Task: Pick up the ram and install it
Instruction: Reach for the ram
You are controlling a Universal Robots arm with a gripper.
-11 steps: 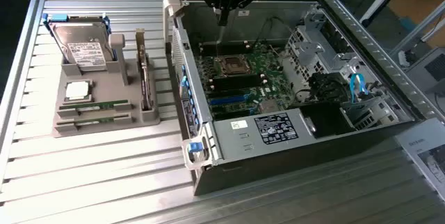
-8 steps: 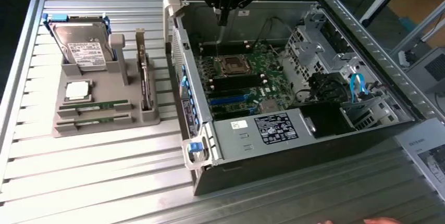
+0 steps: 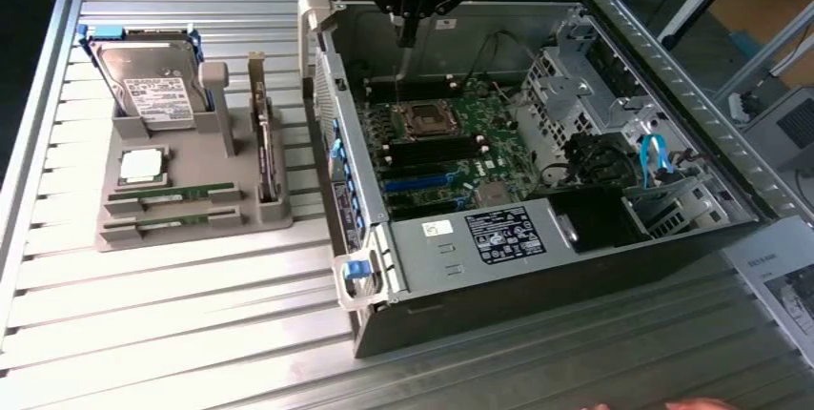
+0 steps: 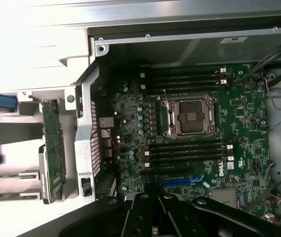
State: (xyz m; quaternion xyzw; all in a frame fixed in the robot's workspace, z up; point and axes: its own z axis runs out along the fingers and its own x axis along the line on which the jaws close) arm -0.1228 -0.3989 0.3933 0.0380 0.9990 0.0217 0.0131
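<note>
While gripper (image 3: 407, 38) hangs closed over open computer case (image 3: 573, 276), two ram sticks (image 3: 172, 194) lie in grey holder (image 3: 191, 236), close together

At the upper middle of the frame the black gripper (image 3: 407, 40) hangs over the open computer case (image 3: 535, 305), its fingers pressed together, above the upper edge of the green motherboard (image 3: 445, 157). At the left of the frame a grey holder (image 3: 191, 238) lies on the slatted metal table (image 3: 166, 334). In its lower part the upper ram stick (image 3: 172, 195) and the lower ram stick (image 3: 170, 225) lie in parallel slots. Just above them rests a silver processor chip (image 3: 141, 166). Higher up stands a hard drive (image 3: 159, 95), and at the holder's right side an expansion card (image 3: 263, 138) stands on its edge
</note>
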